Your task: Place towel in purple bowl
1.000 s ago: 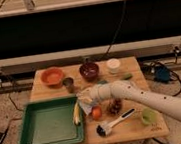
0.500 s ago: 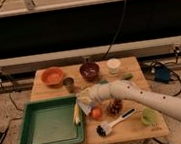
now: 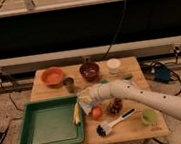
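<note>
**STATION STATUS: TOWEL AT GRIPPER, MIDDLE OF TABLE**

**Camera view**

1. Task item. The towel point(image 3: 89, 108) is a pale, whitish-blue cloth, crumpled into a loose bunch and not spread flat. It is at the middle of the wooden table point(image 3: 41, 91), just beside the right rim of the green tray point(image 3: 51, 123).

2. Target. The purple bowl point(image 3: 89, 70) stands upright at the rear of the table. It appears dark, with a reddish-purple tone. It lies between the orange bowl point(image 3: 52, 76) on its left and a white cup point(image 3: 113, 64) on its right. The towel is well apart from the purple bowl and is not inside it.

3. Gripper. The gripper point(image 3: 85, 97) is at the end of the white arm, which reaches in from the lower right across the table. It sits directly at the top of the towel bunch, with cloth around it. It cannot be determined whether the gripper is closed on the towel or merely resting against it.

4. Surrounding items.
   - A small metal cup point(image 3: 69, 82) stands between the towel and the two bowls.
   - A banana point(image 3: 76, 114) lies along the tray's right rim, just left of the towel.
   - An orange fruit point(image 3: 96, 112) sits just below the towel.
   - A brown cluster point(image 3: 115, 105) lies to the right of the fruit; what it is cannot be told.
   - A brush point(image 3: 111, 124) with a white handle lies near the front edge.
   - A green cup point(image 3: 148, 115) stands at the front right.
</note>
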`<state>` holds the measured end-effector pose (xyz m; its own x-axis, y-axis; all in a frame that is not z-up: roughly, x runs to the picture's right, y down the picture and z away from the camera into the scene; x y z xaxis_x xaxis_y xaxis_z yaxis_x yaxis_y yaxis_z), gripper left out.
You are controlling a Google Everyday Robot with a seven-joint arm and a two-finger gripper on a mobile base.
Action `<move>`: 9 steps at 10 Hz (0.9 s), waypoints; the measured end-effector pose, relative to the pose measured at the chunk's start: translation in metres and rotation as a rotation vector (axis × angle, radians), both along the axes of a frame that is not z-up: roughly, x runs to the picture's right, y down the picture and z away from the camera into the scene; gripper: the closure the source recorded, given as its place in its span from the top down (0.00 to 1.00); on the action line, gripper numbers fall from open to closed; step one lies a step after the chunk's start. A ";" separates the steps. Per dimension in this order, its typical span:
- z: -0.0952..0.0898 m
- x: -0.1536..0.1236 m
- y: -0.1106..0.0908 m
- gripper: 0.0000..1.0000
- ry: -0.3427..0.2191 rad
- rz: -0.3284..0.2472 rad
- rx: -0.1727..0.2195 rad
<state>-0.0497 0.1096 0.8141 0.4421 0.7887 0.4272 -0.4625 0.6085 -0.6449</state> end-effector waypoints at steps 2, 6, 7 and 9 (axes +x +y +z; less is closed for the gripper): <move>0.010 0.033 -0.006 0.00 0.056 0.028 -0.011; 0.034 0.102 -0.023 0.00 0.162 0.103 -0.025; 0.046 0.116 -0.040 0.00 0.189 0.126 -0.015; 0.066 0.125 -0.078 0.00 0.203 0.133 0.010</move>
